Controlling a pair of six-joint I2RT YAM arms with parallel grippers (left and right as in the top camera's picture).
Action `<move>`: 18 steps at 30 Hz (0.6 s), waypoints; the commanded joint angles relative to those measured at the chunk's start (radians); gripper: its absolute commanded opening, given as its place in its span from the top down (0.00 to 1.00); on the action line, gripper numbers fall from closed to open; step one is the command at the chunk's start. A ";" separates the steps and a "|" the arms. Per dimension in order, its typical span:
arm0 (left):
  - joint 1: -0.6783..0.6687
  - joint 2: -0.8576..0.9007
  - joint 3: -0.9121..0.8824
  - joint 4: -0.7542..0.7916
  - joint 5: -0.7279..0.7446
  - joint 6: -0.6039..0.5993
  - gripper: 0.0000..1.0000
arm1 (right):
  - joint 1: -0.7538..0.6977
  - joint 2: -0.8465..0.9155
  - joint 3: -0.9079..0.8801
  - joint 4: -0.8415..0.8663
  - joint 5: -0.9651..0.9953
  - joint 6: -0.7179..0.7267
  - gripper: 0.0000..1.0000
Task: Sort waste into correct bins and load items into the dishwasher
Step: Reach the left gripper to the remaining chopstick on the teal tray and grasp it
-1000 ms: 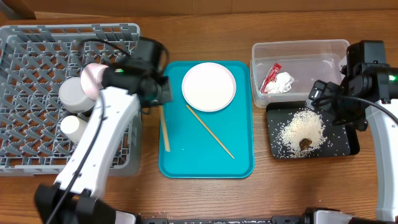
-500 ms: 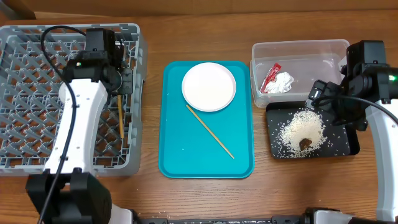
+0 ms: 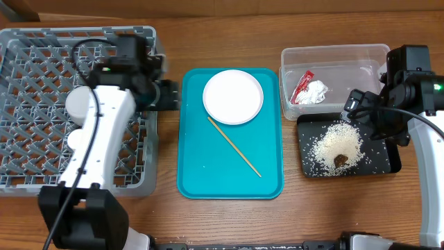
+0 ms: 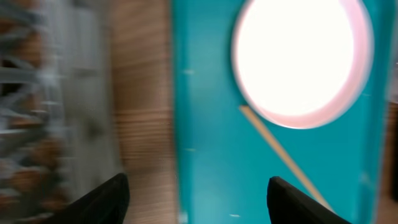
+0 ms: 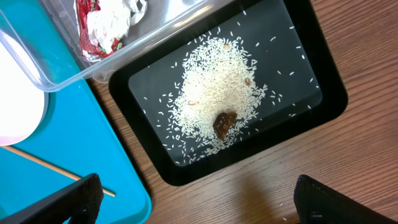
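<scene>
The pale plate (image 3: 233, 96) and one wooden chopstick (image 3: 234, 146) lie on the teal serving tray (image 3: 201, 177). My left gripper (image 3: 170, 95) hovers open and empty between the grey rack (image 3: 41, 42) and that tray. Its wrist view is blurred but shows the plate (image 4: 301, 62) and the chopstick (image 4: 280, 155) ahead. The clear tub (image 3: 333, 54) holds the red wrapper (image 3: 302, 86) and white tissue (image 3: 316, 92). Rice (image 5: 214, 99) and a brown lump (image 5: 224, 121) lie in the black tray (image 3: 388, 163). My right gripper (image 5: 199, 208) hangs open above it.
A round bowl (image 3: 78, 104) and a small white cup (image 3: 80, 139) sit in the rack, partly hidden by the left arm. Bare wood lies between the rack, the teal tray and the black tray. The right arm's body (image 3: 416, 76) stands at the table's right edge.
My left gripper carried a chopstick from the teal tray over the rack, opened, and swung back right toward the tray. The right arm has not moved.
</scene>
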 commanded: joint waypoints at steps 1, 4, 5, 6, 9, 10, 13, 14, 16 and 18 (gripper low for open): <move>-0.135 -0.013 -0.067 0.018 0.040 -0.243 0.27 | -0.002 -0.001 0.007 0.005 -0.005 -0.003 0.00; -0.262 -0.012 -0.151 0.093 -0.061 -0.370 0.25 | -0.002 -0.001 0.007 0.005 -0.005 -0.003 0.00; -0.304 -0.009 -0.180 0.121 -0.093 -0.410 0.25 | -0.002 -0.001 0.007 0.005 -0.005 -0.003 0.00; -0.336 -0.008 -0.203 0.146 -0.113 -0.436 0.25 | -0.002 -0.001 0.007 0.005 -0.005 -0.003 0.00; -0.426 0.005 -0.269 0.237 -0.175 -0.502 0.25 | -0.002 -0.001 0.007 0.005 -0.005 -0.003 0.00; -0.450 0.011 -0.284 0.262 -0.192 -0.519 0.26 | -0.002 -0.001 0.007 0.005 -0.005 -0.003 0.00; -0.516 0.052 -0.304 0.304 -0.254 -0.552 0.25 | -0.002 -0.001 0.007 0.004 -0.005 -0.003 0.00; -0.534 0.075 -0.304 0.306 -0.272 -0.561 0.25 | -0.002 -0.001 0.007 0.002 -0.005 -0.003 0.00; -0.554 0.113 -0.304 0.311 -0.284 -0.572 0.25 | -0.002 -0.001 0.007 0.000 -0.005 -0.003 0.00; -0.563 0.156 -0.304 0.319 -0.285 -0.576 0.23 | -0.002 -0.001 0.007 0.000 -0.005 -0.003 0.00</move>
